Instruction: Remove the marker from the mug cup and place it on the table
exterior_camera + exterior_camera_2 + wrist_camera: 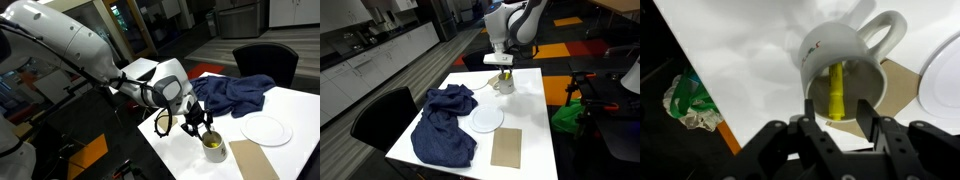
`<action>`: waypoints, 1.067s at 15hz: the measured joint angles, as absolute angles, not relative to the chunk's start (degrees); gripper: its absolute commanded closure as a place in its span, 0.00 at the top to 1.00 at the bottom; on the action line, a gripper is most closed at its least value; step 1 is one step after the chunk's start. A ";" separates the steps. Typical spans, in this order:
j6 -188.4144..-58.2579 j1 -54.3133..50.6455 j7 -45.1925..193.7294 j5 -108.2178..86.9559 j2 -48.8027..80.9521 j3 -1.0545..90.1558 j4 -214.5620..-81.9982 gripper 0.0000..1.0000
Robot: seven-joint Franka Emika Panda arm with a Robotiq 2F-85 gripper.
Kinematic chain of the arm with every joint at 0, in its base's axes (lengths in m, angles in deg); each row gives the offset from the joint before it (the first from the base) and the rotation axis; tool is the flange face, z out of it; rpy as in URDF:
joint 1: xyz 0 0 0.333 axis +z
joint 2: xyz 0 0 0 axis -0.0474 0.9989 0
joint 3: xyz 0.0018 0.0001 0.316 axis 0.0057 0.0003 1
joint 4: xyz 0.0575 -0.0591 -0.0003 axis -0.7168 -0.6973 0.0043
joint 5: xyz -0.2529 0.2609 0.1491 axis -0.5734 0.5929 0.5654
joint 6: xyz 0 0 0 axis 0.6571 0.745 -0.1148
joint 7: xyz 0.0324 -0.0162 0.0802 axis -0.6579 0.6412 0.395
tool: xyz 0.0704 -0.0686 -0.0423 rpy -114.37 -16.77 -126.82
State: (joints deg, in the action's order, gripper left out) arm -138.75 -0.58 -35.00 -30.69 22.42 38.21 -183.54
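The mug cup is a pale white cup with a handle; it stands on the large white table. The yellow-green marker stands inside it, leaning on the rim. My gripper hangs right above the mug with its fingers spread on either side of the marker's top end, open and holding nothing. In both exterior views the gripper sits just over the mug near the table's edge.
A blue cloth lies crumpled on the table. A round white plate and a tan rectangular mat lie beside the mug. A black chair stands at the table. A green crumpled object lies on the floor.
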 measured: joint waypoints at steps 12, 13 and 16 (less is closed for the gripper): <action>-142.31 -0.52 -33.32 -26.31 28.05 36.50 -180.42 0.35; -142.32 -0.52 -32.78 -25.71 28.23 36.50 -180.27 0.31; -142.32 -0.52 -31.57 -23.80 28.80 36.50 -179.75 0.28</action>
State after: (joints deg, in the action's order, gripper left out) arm -142.32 -0.52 -31.57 -23.80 28.80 36.50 -179.75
